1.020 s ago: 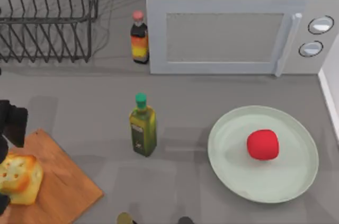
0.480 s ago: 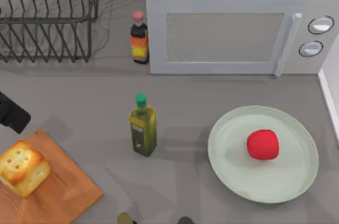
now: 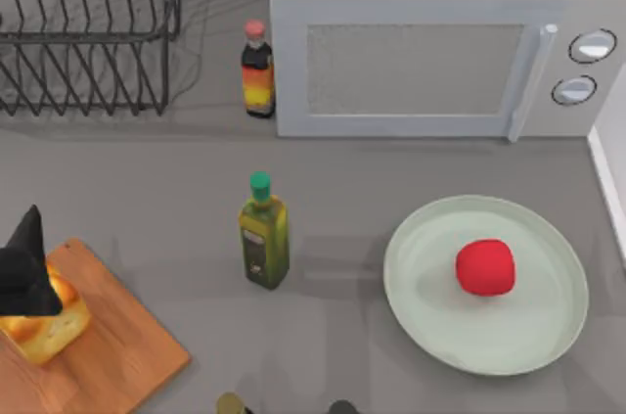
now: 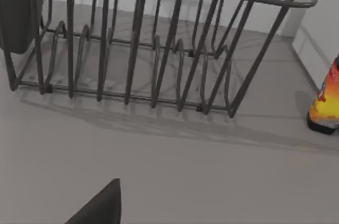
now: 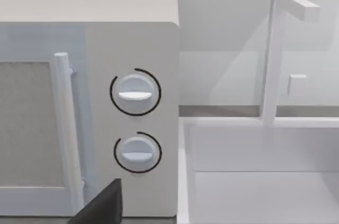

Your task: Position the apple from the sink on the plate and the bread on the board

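Top view, left to right. At the lower left edge of the frame, the left gripper [image 3: 24, 272] is showing as a dark pointed shape; whether it is released or clenched cannot be told. It is overlapping the upper left part of the bread [image 3: 47, 328], a small golden-yellow cube with a toasted top, and no grasp on it can be made out. The bread is sitting on the board [image 3: 117, 355], a flat orange-brown wooden rectangle with visible grain that is filling the lower left corner. A wire rack [image 3: 88, 32] is occupying the upper left. Near the centre, an oil bottle [image 3: 263, 234] with a green cap is standing upright; behind it, a sauce bottle [image 3: 257, 69] is standing just beside a microwave [image 3: 440, 52]. At the lower right, the apple [image 3: 485, 267], small, round and bright red, is lying on the plate [image 3: 430, 316], a wide pale mint-green disc with a shallow rim, well apart from the left gripper.

In the right wrist view, a white sink [image 5: 254, 176] is lying beside the microwave.
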Controlling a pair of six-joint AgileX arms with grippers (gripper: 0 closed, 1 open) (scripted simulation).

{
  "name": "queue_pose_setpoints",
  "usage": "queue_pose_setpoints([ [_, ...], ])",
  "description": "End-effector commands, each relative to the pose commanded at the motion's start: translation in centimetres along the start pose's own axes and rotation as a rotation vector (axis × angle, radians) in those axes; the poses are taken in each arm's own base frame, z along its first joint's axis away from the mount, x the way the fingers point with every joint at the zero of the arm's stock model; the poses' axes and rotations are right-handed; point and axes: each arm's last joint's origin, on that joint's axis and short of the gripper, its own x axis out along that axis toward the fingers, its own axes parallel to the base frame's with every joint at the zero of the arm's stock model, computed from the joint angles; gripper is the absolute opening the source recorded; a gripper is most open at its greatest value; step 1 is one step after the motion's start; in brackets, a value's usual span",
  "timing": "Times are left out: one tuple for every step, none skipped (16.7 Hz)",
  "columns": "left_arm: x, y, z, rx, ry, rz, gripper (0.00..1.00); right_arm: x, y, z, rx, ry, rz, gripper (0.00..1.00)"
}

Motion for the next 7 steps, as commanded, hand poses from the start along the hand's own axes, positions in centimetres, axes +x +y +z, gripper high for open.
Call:
queue_pose_setpoints([
  [-0.07, 0.12, -0.49, 0.057, -0.056, -0.007, 1.00, 0.00, 0.00, 0.00, 0.000, 0.000, 0.000, 1.00],
  [-0.13, 0.28, -0.77, 0.102, -0.111, 0.002, 1.00, 0.00, 0.00, 0.00, 0.000, 0.000, 0.000, 1.00],
  [-0.20, 0.48, -0.86, 0.136, -0.159, 0.023, 1.00, 0.00, 0.00, 0.00, 0.000, 0.000, 0.000, 1.00],
  [-0.27, 0.69, -0.85, 0.158, -0.197, 0.049, 1.00, 0.00, 0.00, 0.00, 0.000, 0.000, 0.000, 1.00],
  [-0.34, 0.83, -0.80, 0.170, -0.220, 0.070, 1.00, 0.00, 0.00, 0.00, 0.000, 0.000, 0.000, 1.00],
  [-0.37, 0.87, -0.77, 0.173, -0.227, 0.077, 1.00, 0.00, 0.00, 0.00, 0.000, 0.000, 0.000, 1.00],
  [-0.37, 0.87, -0.77, 0.173, -0.227, 0.077, 1.00, 0.00, 0.00, 0.00, 0.000, 0.000, 0.000, 1.00],
])
